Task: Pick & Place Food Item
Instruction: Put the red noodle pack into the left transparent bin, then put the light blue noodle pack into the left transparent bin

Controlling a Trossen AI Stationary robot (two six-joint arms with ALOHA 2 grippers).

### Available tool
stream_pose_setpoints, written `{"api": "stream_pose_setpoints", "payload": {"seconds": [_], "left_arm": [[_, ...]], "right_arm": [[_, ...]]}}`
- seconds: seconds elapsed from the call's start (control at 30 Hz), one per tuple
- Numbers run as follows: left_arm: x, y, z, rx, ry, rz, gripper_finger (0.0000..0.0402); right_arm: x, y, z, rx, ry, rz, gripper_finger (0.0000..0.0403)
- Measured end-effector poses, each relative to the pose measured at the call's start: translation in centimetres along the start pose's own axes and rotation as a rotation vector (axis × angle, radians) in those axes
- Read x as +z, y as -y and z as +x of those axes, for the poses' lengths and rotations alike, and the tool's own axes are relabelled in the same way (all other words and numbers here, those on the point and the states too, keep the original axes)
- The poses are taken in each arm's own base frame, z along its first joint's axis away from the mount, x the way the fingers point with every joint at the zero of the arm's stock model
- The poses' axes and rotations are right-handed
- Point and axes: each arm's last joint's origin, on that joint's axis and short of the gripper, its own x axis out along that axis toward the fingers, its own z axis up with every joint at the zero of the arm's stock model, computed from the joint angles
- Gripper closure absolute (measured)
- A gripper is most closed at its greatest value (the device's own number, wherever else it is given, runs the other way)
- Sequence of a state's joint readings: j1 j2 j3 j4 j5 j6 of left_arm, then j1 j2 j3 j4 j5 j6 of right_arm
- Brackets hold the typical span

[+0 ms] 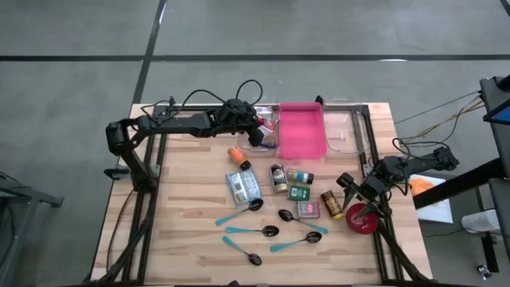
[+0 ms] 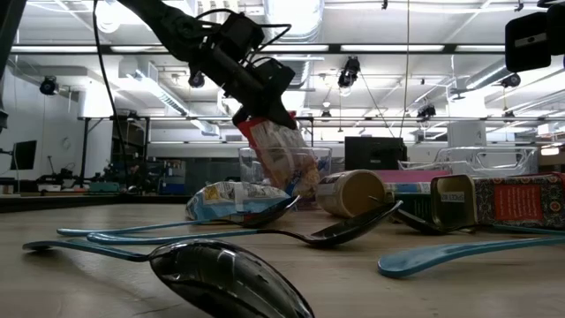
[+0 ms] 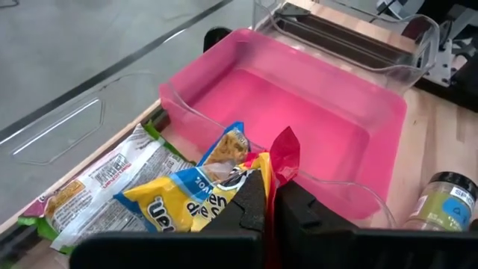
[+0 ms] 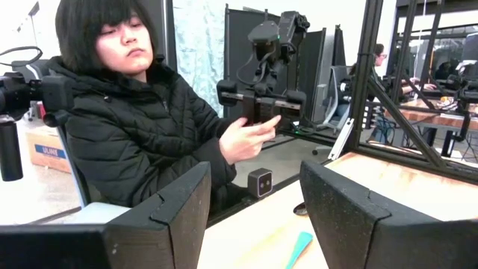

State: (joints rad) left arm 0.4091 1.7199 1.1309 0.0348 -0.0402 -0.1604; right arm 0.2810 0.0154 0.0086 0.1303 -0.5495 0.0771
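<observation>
My left gripper [image 1: 253, 127] is at the table's far side, above a clear bin [image 3: 193, 118] that stands beside a pink bin [image 1: 303, 131]. It is shut on a yellow and blue snack bag with a red top [image 3: 187, 198]. The low view shows that bag [image 2: 284, 157] hanging from the gripper [image 2: 254, 113] down into the clear bin [image 2: 284, 177]. A white and green snack bag [image 3: 97, 183] lies flat on the clear bin's bottom. My right gripper [image 4: 254, 217] waits open at the table's right edge [image 1: 351, 191], holding nothing. My left gripper pinches the snack bag's red top edge [image 3: 282, 153] between its two fingers. The fingers slant down from the table's left side. The bag hangs tilted below them, its lower end [image 2: 298, 181] inside the clear bin; whether it rests on anything there I cannot tell.
Spice jars and tins [image 1: 291, 187], a flat packet [image 1: 243, 187] and several blue-handled spoons [image 1: 267, 231] lie in the table's middle and near part. A second clear container [image 1: 347, 131] stands right of the pink bin. A red round object [image 1: 362, 219] sits by the right arm. A person [image 4: 142, 112] sits beyond the table.
</observation>
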Motion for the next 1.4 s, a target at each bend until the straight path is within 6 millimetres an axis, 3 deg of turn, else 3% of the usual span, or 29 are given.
{"api": "stream_pose_setpoints", "payload": {"seconds": [0.23,0.63,0.77,1.1,1.4], "left_arm": [[0.0,0.0,0.0,0.0,0.002,0.001,0.032],[0.1,0.2,0.0,-0.067,-0.001,0.033,0.0117],[0.3,0.2,0.0,-0.065,0.017,0.032,0.0072],[0.4,0.3,-0.2,-0.068,0.017,-0.014,0.0058],[1.0,2.4,-3.1,-0.031,0.004,0.033,0.0058]], "right_arm": [[0.0,0.0,0.0,0.0,0.0,0.0,0.0197],[0.0,0.0,0.0,0.0,0.0,-0.001,0.0197],[0.0,0.0,0.0,0.0,0.0,-0.001,0.0197],[0.0,0.0,0.0,0.0,0.0,-0.001,0.0197],[0.0,0.0,0.0,0.0,0.0,-0.001,0.0197]]}}
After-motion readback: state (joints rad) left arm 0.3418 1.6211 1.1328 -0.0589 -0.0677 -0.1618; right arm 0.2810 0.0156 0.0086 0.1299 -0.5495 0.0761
